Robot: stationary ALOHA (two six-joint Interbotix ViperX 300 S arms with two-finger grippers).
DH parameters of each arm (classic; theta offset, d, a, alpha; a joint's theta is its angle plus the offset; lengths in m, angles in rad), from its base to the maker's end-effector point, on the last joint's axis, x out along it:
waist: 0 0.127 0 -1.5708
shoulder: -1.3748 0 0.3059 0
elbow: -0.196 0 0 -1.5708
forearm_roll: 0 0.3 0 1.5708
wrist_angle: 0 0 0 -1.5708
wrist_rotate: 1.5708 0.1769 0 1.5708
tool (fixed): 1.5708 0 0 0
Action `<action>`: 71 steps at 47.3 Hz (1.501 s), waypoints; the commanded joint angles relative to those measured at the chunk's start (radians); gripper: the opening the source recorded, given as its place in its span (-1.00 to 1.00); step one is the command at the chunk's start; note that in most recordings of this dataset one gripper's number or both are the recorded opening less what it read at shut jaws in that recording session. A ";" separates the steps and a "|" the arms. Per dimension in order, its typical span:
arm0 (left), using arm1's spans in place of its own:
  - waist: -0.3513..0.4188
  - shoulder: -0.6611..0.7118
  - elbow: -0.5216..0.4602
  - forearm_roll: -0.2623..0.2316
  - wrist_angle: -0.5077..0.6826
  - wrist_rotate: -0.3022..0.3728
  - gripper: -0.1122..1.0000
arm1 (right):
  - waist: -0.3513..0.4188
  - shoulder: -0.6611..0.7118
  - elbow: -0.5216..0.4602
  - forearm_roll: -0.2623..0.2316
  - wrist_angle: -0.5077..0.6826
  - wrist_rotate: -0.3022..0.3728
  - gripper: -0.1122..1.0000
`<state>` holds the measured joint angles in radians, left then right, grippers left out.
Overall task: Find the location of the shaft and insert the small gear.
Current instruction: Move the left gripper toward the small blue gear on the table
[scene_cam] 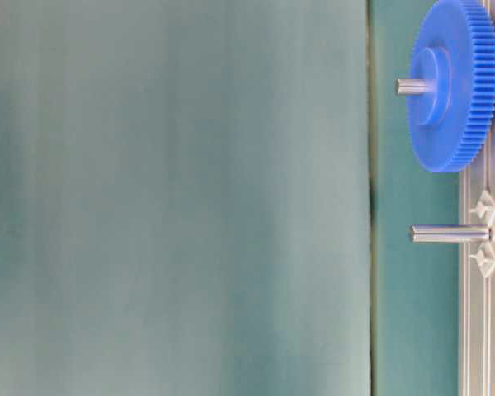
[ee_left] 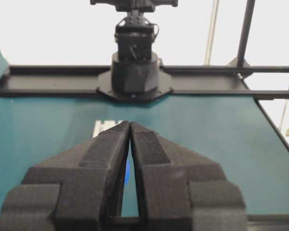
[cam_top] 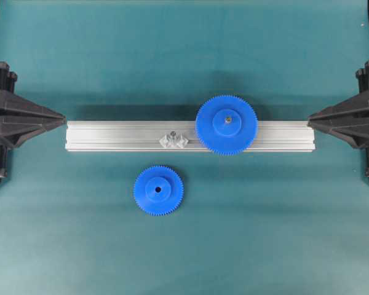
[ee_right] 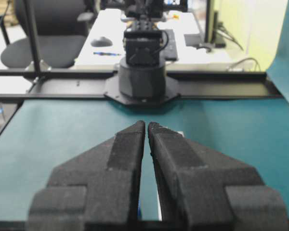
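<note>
Overhead view, toothed blue plastic small gear (cam_top: 158,190), thin metal shaft (cam_top: 173,136)

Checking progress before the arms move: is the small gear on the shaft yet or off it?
Off. The small gear lies flat on the mat; the shaft stands bare.

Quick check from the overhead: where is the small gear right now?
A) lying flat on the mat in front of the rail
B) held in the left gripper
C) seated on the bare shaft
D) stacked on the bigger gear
A: the small gear lies flat on the mat, apart from the rail; the shaft stands bare.
</note>
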<state>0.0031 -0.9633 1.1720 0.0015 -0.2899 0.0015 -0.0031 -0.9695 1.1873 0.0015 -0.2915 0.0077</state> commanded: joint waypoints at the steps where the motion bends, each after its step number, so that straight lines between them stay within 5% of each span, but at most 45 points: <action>1: 0.002 0.012 0.003 0.015 -0.006 -0.011 -0.61 | -0.005 0.014 -0.005 0.005 0.003 -0.002 -0.51; 7: 0.002 0.015 -0.002 0.014 0.015 -0.017 -0.80 | -0.005 0.009 0.012 0.029 0.061 0.009 -0.67; 14: -0.003 0.025 -0.020 0.014 0.072 -0.031 -0.81 | -0.006 0.003 0.020 0.031 0.129 0.037 -0.83; 49: -0.051 0.298 -0.169 0.014 0.388 -0.038 -0.81 | -0.020 -0.009 0.040 0.031 0.249 0.046 -0.84; 71: -0.080 0.485 -0.267 0.014 0.472 -0.037 -0.81 | -0.032 -0.011 0.040 0.032 0.256 0.046 -0.84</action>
<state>-0.0690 -0.4970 0.9449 0.0138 0.1764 -0.0353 -0.0322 -0.9848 1.2410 0.0307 -0.0307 0.0430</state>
